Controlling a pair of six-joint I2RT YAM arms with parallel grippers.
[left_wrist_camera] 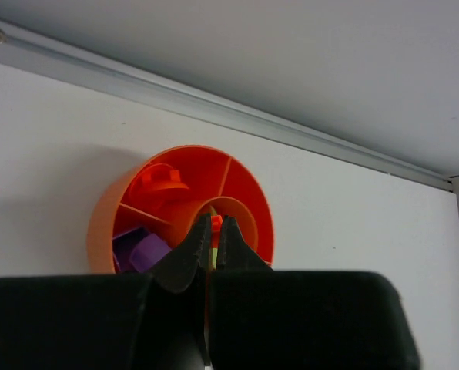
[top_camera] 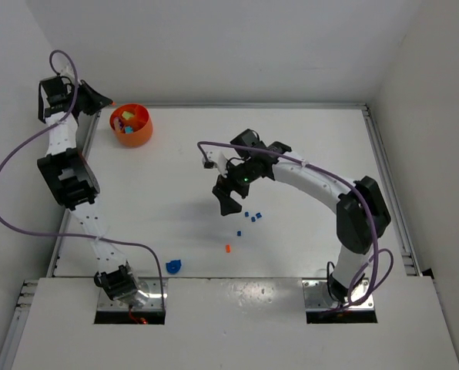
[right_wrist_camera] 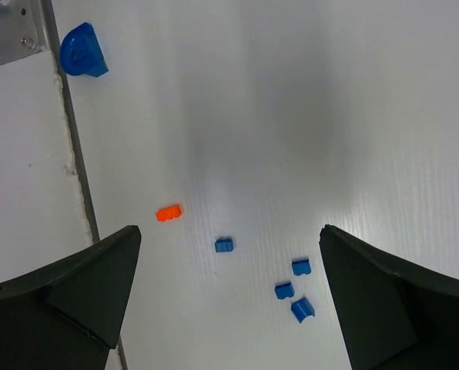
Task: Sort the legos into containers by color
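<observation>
The round orange bowl (top_camera: 132,125) with inner dividers stands at the far left. In the left wrist view the bowl (left_wrist_camera: 175,166) holds purple pieces (left_wrist_camera: 141,250) and an orange piece (left_wrist_camera: 162,181). My left gripper (top_camera: 108,102) (left_wrist_camera: 216,225) is shut on a tiny orange lego (left_wrist_camera: 216,223), just above the bowl's near rim. My right gripper (top_camera: 226,199) (right_wrist_camera: 229,231) is open and empty, hovering over several small blue legos (top_camera: 252,216) (right_wrist_camera: 284,290). A small orange lego (top_camera: 228,248) (right_wrist_camera: 168,213) lies near them.
A larger rounded blue piece (top_camera: 173,267) (right_wrist_camera: 83,52) lies near the table's front edge beside the left arm's base plate (right_wrist_camera: 10,27). A metal rail (left_wrist_camera: 214,108) and the back wall run just behind the bowl.
</observation>
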